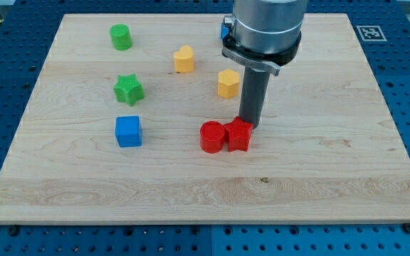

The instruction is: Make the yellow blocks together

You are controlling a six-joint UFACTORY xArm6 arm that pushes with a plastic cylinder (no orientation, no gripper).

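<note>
Two yellow blocks lie near the board's upper middle. A yellow heart-like block (184,60) sits to the left. A yellow hexagon block (228,83) sits to its lower right, a small gap apart. My tip (249,124) rests on the board just right of and below the yellow hexagon, touching the top edge of a red star-like block (239,135). The rod rises from there into the arm's grey body (264,28) at the view's top.
A red cylinder (211,136) touches the red block's left side. A blue cube (128,131) lies at the left middle. A green star (128,89) sits above it, and a green cylinder (121,36) at the upper left. The wooden board (333,163) lies on a blue perforated table.
</note>
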